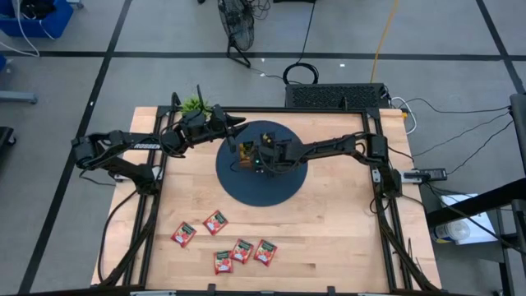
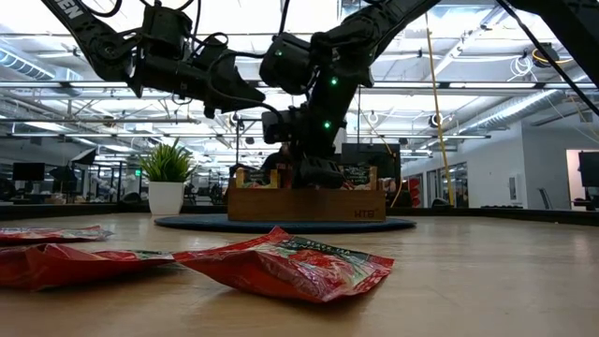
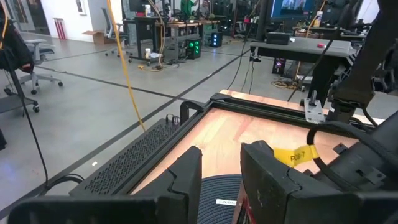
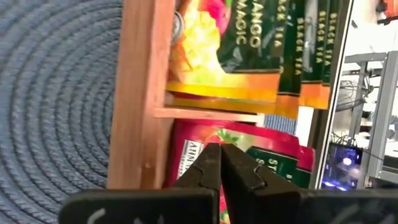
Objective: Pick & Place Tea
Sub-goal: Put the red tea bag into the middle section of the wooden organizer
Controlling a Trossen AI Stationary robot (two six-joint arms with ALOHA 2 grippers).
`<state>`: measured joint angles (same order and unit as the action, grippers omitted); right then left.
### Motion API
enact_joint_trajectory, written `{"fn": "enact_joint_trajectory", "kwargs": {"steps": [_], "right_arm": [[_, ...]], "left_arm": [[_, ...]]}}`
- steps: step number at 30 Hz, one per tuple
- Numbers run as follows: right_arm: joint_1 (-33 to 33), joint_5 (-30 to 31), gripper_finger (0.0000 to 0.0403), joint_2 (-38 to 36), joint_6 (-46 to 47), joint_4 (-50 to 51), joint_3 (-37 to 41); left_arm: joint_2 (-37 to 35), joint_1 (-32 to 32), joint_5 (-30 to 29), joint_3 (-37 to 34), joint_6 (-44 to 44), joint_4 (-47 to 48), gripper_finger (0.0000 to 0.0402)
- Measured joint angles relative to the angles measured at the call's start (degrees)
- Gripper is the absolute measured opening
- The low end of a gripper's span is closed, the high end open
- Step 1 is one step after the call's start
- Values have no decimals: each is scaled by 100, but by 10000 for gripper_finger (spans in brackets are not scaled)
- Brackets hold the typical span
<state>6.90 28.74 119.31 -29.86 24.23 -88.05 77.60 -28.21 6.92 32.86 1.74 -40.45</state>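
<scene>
A brown wooden tray [image 1: 249,154] stands on a round dark mat [image 1: 283,187] at mid-table. It holds upright tea sachets: yellow-and-green ones [image 4: 217,50] in one compartment and a red one [image 4: 277,155] beyond a divider [image 4: 211,115]. Several red tea sachets [image 1: 242,250] lie flat on the near part of the table, also in the low view [image 2: 281,267]. My right gripper [image 4: 220,163] is shut, its tips down in the tray over the red sachet. My left gripper [image 3: 221,177] hangs open, holding nothing, above the mat's far left edge [image 1: 234,123]. My right gripper's shut fingertips [image 4: 208,163] point slanting down from the table's right into the tray compartment, right in front of the red sachet's top [image 4: 193,149]. Nothing shows between the fingers. Whether the tips touch the sachet, I cannot tell.
A small potted plant [image 1: 194,105] stands at the far left of the table, close behind my left arm. A black frame [image 1: 271,109] runs along the table's edges. Bare wood lies between the mat and the loose sachets, and at the near right.
</scene>
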Motion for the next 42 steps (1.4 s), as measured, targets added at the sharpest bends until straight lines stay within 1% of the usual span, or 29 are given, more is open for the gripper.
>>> {"fn": "enact_joint_trajectory", "kwargs": {"steps": [2, 5, 7, 10, 12, 14, 16, 18, 20, 21, 22, 24, 25, 27, 29, 30, 31, 32, 33, 35, 37, 38, 40, 42], "right_arm": [[-1, 27, 0, 0, 8, 14, 0], [-62, 366, 0, -94, 14, 147, 0], [-150, 546, 0, -285, 55, 215, 0], [-323, 567, 0, -656, 447, 532, 0], [-458, 375, 0, -942, 961, 919, 0], [-589, -83, 0, -1274, 1523, 1241, 20], [-742, -562, 0, -1676, 1898, 1200, 268], [-929, -926, 0, -2126, 2108, 810, 786], [-1125, -1091, 0, -2592, 2226, 311, 1423], [-1221, -1095, 0, -2833, 2294, 42, 1758], [-1304, -1093, 0, -3091, 2366, -240, 2083], [-1430, -1087, 0, -3612, 2480, -721, 2695], [-1492, -1073, 0, -3860, 2530, -942, 2981], [-1586, -1073, 0, -4355, 2667, -1377, 3520], [-1673, -1083, 0, -4838, 2803, -1932, 4020], [-1721, -1085, 0, -5063, 2855, -2236, 4261], [-1769, -1086, 0, -5286, 2894, -2502, 4503], [-1829, -1092, 0, -5482, 2921, -2742, 4736], [-1898, -1094, 0, -5651, 2924, -2986, 4968], [-2054, -1102, 0, -5954, 2927, -3564, 5442], [-2211, -1107, 0, -6198, 2922, -4197, 5879], [-2276, -1110, 0, -6289, 2914, -4535, 6071], [-2413, -1106, 0, -6451, 2833, -5083, 6407], [-2528, -1109, 0, -6552, 2706, -5584, 6638]], "left_arm": [[0, 0, 0, 0, 0, 0, 115], [0, 0, 0, 0, 0, 0, 115], [0, 0, 1, 0, 0, 0, 115], [0, 0, 0, 0, -37, 0, 115], [0, 0, 2, 0, -37, 2, 115], [0, 0, 19, 0, -44, 54, 115], [0, 8, 326, 0, -102, 161, 115], [-36, 94, 1012, 0, -496, 226, 115], [-167, 367, 1648, 0, -1005, 376, 115], [-250, 574, 1738, 0, -1231, 509, 115], [-334, 827, 1618, 1, -1432, 722, 115], [-484, 1385, 881, 93, -1889, 1532, 115], [-534, 1707, 317, 237, -2091, 2165, 115], [-569, 2352, -1022, 659, -2112, 3494, 115], [-546, 3016, -2420, 1156, -1667, 4684, 116], [-484, 3343, -2973, 1406, -1398, 5176, 116], [-388, 3655, -3402, 1658, -1112, 5598, 116], [-292, 3960, -3679, 1888, -797, 6008, 116], [-188, 4278, -3831, 2115, -409, 6471, 116], [103, 4844, -3978, 2623, 691, 7387, 120], [546, 5267, -3944, 3200, 2164, 8436, 131], [787, 5442, -3822, 3472, 2928, 9047, 139], [1285, 5728, -3419, 3987, 4180, 10179, 157], [1687, 6003, -2917, 4300, 5039, 10986, 173]]}}
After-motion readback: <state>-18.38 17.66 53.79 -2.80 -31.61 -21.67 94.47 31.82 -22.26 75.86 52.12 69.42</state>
